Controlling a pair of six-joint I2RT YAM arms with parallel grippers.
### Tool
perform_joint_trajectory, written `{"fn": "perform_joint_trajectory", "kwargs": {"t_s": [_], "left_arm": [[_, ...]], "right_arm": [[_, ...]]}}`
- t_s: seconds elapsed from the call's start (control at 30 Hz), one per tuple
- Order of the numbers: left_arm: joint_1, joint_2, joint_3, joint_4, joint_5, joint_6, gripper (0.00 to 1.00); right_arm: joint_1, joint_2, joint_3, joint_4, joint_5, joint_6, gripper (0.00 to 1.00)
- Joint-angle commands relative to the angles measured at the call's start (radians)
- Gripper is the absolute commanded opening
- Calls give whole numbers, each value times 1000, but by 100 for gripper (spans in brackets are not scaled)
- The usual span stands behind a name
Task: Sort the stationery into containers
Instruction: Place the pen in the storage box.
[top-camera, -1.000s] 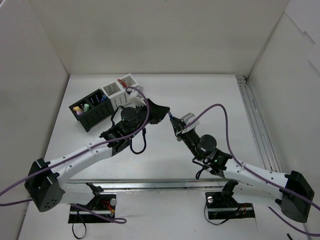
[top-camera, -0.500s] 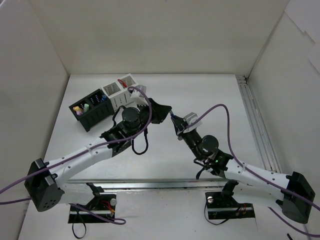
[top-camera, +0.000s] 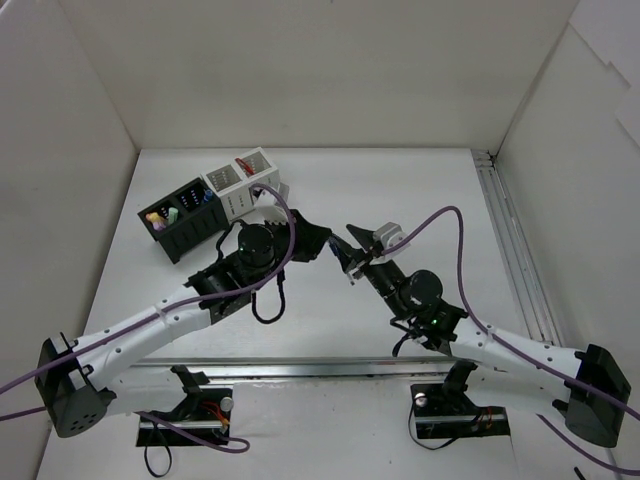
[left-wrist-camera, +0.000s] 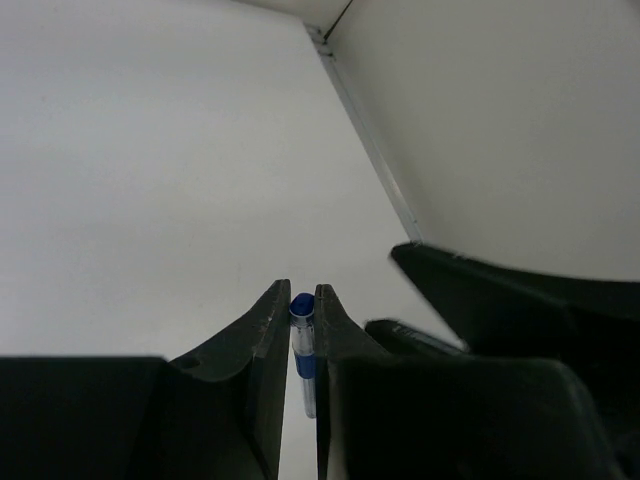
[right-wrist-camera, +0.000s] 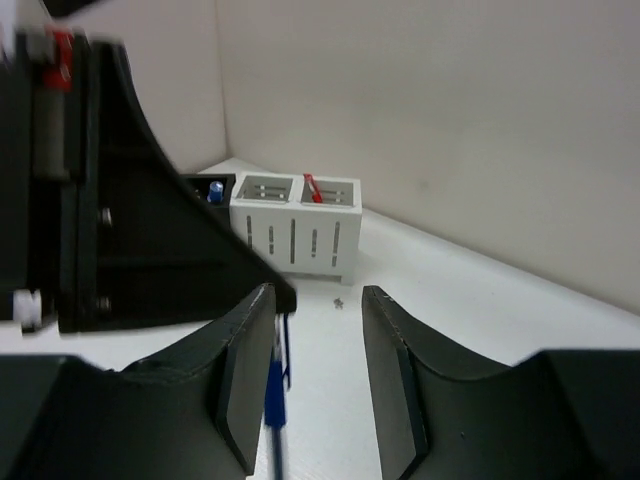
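My left gripper (left-wrist-camera: 302, 292) is shut on a clear-blue pen (left-wrist-camera: 303, 350) with a blue cap, which stands between its fingers. In the top view the left gripper (top-camera: 325, 243) meets my right gripper (top-camera: 350, 255) tip to tip above the middle of the table. The right gripper (right-wrist-camera: 318, 295) is open, and the same pen (right-wrist-camera: 275, 390) lies against its left finger. The black organiser (top-camera: 185, 222) and the white organiser (top-camera: 240, 180) stand side by side at the back left, and the white one (right-wrist-camera: 295, 235) holds a red pen (right-wrist-camera: 312, 188).
A metal rail (top-camera: 510, 250) runs along the table's right edge. White walls close in the table on three sides. Purple cables loop over both arms. A tiny dark speck (right-wrist-camera: 340, 301) lies on the table in front of the white organiser.
The left gripper has moved a little at the same height, and the right gripper has risen a little; the two still meet.
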Motion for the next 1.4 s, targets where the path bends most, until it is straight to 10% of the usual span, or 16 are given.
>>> {"fn": "perform_joint_trajectory", "kwargs": {"t_s": [0.0,0.4,0.63,0.97,1.37], "left_arm": [[-8,-21,-6,-63,-10,30,0],[67,-70,-27,-87,-134,42,0],[185,-116,-18,-88,-242,137,0],[455,-80,100,53,-276,525,0],[737,280,359,244,-62,624,0]], "right_arm": [[-10,6,78,148,4,32,38],[-9,-42,61,29,25,85,60],[-7,-105,26,-51,87,123,98],[-12,-137,15,-228,271,146,98],[-18,-57,44,-266,446,105,98]]}}
